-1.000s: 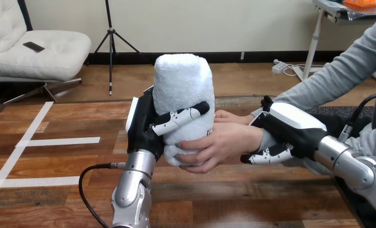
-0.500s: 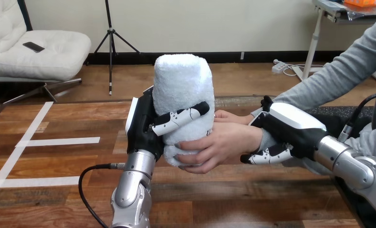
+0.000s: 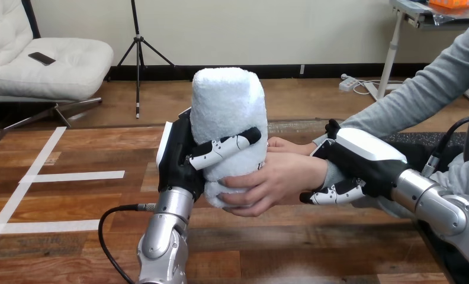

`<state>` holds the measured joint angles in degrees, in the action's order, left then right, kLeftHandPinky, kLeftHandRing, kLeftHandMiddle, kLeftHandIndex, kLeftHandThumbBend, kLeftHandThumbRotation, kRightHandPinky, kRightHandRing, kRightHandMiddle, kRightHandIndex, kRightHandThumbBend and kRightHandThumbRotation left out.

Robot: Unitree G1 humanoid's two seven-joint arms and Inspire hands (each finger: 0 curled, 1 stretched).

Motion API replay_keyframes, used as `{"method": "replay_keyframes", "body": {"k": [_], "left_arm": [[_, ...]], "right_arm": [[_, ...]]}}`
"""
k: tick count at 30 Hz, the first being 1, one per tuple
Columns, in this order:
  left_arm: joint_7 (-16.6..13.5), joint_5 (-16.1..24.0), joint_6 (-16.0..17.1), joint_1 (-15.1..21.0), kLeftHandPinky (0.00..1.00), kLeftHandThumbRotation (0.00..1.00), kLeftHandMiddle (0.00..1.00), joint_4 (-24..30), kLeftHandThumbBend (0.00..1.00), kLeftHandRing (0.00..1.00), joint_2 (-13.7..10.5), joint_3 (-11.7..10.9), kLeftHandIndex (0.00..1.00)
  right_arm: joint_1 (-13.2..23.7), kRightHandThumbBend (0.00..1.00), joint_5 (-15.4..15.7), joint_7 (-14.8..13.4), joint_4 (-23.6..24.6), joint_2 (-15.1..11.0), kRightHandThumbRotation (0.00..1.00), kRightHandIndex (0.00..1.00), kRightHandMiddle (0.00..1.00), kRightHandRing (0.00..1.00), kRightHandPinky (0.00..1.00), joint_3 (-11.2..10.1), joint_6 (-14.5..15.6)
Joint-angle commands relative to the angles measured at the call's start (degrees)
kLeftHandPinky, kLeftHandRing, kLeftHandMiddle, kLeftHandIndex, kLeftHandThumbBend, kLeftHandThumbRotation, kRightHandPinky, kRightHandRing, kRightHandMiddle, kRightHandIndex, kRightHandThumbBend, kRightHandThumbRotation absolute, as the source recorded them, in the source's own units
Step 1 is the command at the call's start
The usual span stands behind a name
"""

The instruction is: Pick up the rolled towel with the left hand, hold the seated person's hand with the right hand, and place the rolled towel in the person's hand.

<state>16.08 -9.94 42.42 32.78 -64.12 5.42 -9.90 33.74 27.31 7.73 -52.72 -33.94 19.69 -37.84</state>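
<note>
The table [image 3: 315,248] is of wooden planks, dark brown mixed with reddish brown, running from side to side; its far edge crosses the view just above the middle. Three strips of white tape lie flat on its left part; the long strip [image 3: 41,155] slants from the far edge toward the near left corner; the upper short strip [image 3: 78,176] runs sideways from it toward the middle; the lower short strip [image 3: 48,226] lies parallel, nearer the front. A dark patch [image 3: 416,139] covers the far right part; what it is cannot be told.
</note>
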Motion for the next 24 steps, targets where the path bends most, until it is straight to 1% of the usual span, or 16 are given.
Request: {"method": "replay_keyframes", "body": {"k": [1, 3, 5, 6, 7, 11, 15, 16, 20, 24], "left_arm": [[4.7, -0.2, -2.2, 0.9, 0.38, 0.11, 0.55, 2.7, 0.84, 0.47, 2.1, 1.9, 0.57], [5.0, -0.2, -2.6, 0.6, 0.4, 0.2, 0.6, 3.1, 0.89, 0.51, 1.8, 2.1, 0.63], [5.0, -0.2, -2.8, 0.3, 0.44, 0.34, 0.67, 3.5, 0.93, 0.58, 1.7, 2.2, 0.7], [4.6, 0.2, -2.5, 0.0, 0.46, 0.4, 0.7, 3.9, 0.94, 0.61, 1.5, 2.3, 0.73], [4.4, 0.4, -2.4, -0.2, 0.52, 0.52, 0.76, 4.1, 0.96, 0.67, 1.4, 2.5, 0.78], [4.3, 0.7, -2.4, -1.2, 0.62, 0.68, 0.83, 5.7, 0.99, 0.76, 1.1, 2.6, 0.86], [5.1, -0.1, -2.9, -2.3, 0.73, 0.81, 0.89, 8.0, 1.0, 0.84, 0.8, 2.5, 0.91], [5.4, -0.2, -3.1, -2.6, 0.8, 0.86, 0.92, 8.5, 1.0, 0.88, 0.8, 2.5, 0.93], [5.9, -0.5, -3.7, -3.7, 0.89, 0.93, 0.95, 11.0, 1.0, 0.92, 0.5, 2.5, 0.95], [6.7, -1.1, -4.4, -5.2, 0.95, 0.97, 0.97, 14.1, 1.0, 0.95, 0.1, 2.3, 0.96]], "right_arm": [[5.0, 0.51, -1.8, -1.1, 3.3, 2.7, 0.33, 0.26, 0.25, 0.19, 0.16, -2.0, -1.5], [4.9, 0.51, -1.9, -1.0, 3.4, 2.7, 0.33, 0.26, 0.25, 0.19, 0.16, -2.1, -1.4], [4.8, 0.51, -2.0, -0.8, 3.6, 2.6, 0.34, 0.25, 0.24, 0.19, 0.16, -2.1, -1.2], [4.7, 0.51, -2.1, -0.7, 3.7, 2.6, 0.34, 0.25, 0.24, 0.19, 0.16, -2.2, -1.2], [4.7, 0.51, -2.2, -0.7, 3.7, 2.6, 0.34, 0.25, 0.24, 0.19, 0.16, -2.2, -1.2], [4.4, 0.51, -2.2, -0.6, 4.1, 2.5, 0.33, 0.25, 0.24, 0.19, 0.16, -2.3, -1.2], [4.4, 0.51, -2.1, -0.7, 4.1, 2.3, 0.33, 0.25, 0.24, 0.19, 0.15, -2.3, -1.3], [4.4, 0.51, -2.1, -0.7, 4.1, 2.3, 0.33, 0.25, 0.24, 0.19, 0.15, -2.2, -1.3], [4.3, 0.51, -2.2, -0.6, 4.1, 2.3, 0.33, 0.25, 0.25, 0.19, 0.15, -2.3, -1.2], [4.2, 0.51, -2.4, -0.4, 3.9, 2.3, 0.33, 0.26, 0.25, 0.2, 0.16, -2.4, -1.3]]}}
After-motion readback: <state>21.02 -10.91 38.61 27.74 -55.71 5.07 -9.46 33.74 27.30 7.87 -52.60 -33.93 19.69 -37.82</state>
